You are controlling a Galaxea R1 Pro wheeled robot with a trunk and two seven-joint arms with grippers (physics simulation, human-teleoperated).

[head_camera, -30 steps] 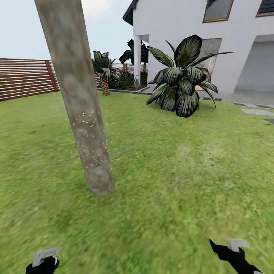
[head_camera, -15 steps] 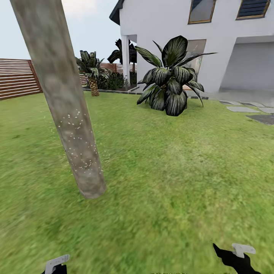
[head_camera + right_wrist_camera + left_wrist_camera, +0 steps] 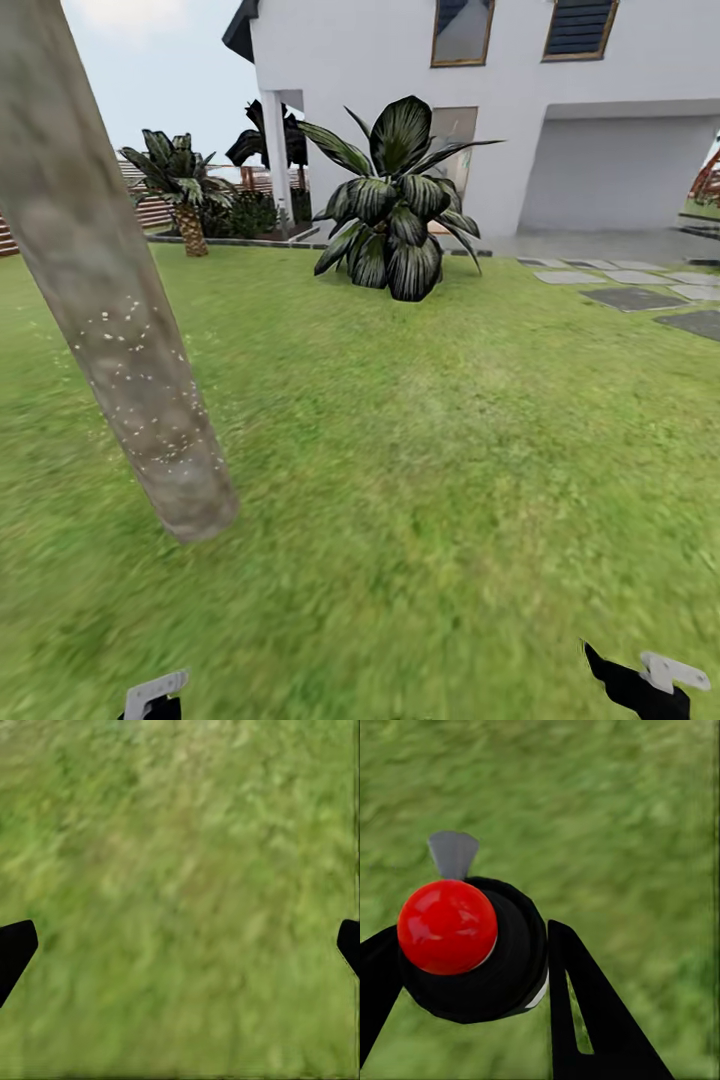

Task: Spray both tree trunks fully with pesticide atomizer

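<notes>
my left gripper (image 3: pixel 465 967) has its fingers (image 3: pixel 585 1020) clamped on the pesticide atomizer (image 3: pixel 472 945); in the left wrist view it sits lower left of frame, dark round body w/ the red top facing the cam and a grey nozzle piece poking out above it, blurred grass behind. in the head view, only a grey bit and some black of that left hand (image 3: pixel 155 695) peek in at the bottom edge, left of centre.

my right gripper (image 3: pixel 180 945) is spread wide w/ nothing between: the two black tips sit at the far left and far right edges of the right wrist view, only lawn in the gap. in the head view it's at the bottom right corner (image 3: pixel 645 685), black w/ a grey tab.

tree trunk (image 3: pixel 110 330) fills the left side of the head view, thick, mottled grey-beige, leaning, its base in the grass (image 3: pixel 430 450) at lower left. small white specks dot its lower half.

farther back, centre-top: a broad-leaved dark plant (image 3: pixel 395 215) in front of a white house (image 3: pixel 520 110). a short palm (image 3: pixel 185 190) at upper left, by a strip of slat fence (image 3: pixel 150 205). grey stone slabs (image 3: pixel 630 295) lie in the lawn at the right edge, mid-height.
</notes>
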